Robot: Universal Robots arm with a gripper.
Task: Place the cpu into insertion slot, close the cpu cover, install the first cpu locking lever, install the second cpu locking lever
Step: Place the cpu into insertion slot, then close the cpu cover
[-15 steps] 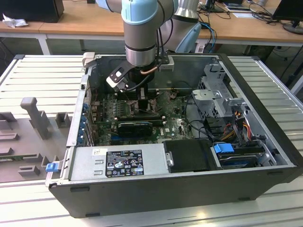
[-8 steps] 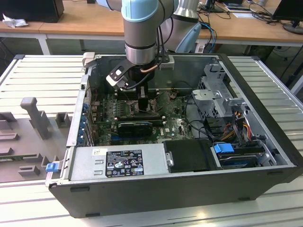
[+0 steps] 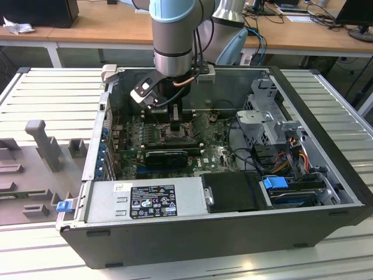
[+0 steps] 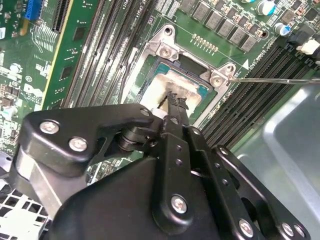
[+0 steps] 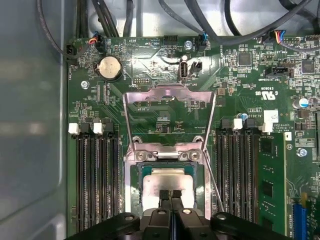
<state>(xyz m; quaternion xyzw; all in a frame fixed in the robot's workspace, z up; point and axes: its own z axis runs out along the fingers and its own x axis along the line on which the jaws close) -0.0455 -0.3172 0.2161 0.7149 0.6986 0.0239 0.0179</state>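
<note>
Two black fingertips [image 5: 164, 195] of the gripper [image 5: 170, 196] stand pressed together with only a hairline gap and nothing clamped between them. In both wrist views their tips meet the pale face of the cpu [image 5: 167, 179]. In the second wrist view the gripper [image 4: 175, 100] shows its black linkage in the foreground, with the cpu [image 4: 172, 82] just beyond the tips.

The cpu lies flat inside the insertion slot [image 5: 136, 187], its green edge framed by the socket's dark border. Beside the socket a thin metal rod [image 5: 215, 187] runs slantwise, and in the second wrist view the rod [image 4: 275, 80] reaches out across the neighbouring memory slots [image 4: 250, 100].

Beyond the socket the cpu cover [image 5: 150, 95] is swung open on its hinge and stands clear of the cpu, with the circuit board visible through its cut-out middle. Long black memory slots [image 5: 95, 180] flank the socket on both sides, and a green memory module [image 5: 272, 185] fills one of them. Farther off on the board sits a coin cell [image 5: 109, 67], with dark cables [image 5: 110, 15] past the board's edge.

In the exterior view the arm [image 3: 173, 35] reaches down into an open computer case [image 3: 317, 108], whose power supply [image 3: 145, 198] lies nearest the camera. The case rests on a slatted table [image 3: 46, 87], and wooden desks [image 3: 105, 23] stand behind.
</note>
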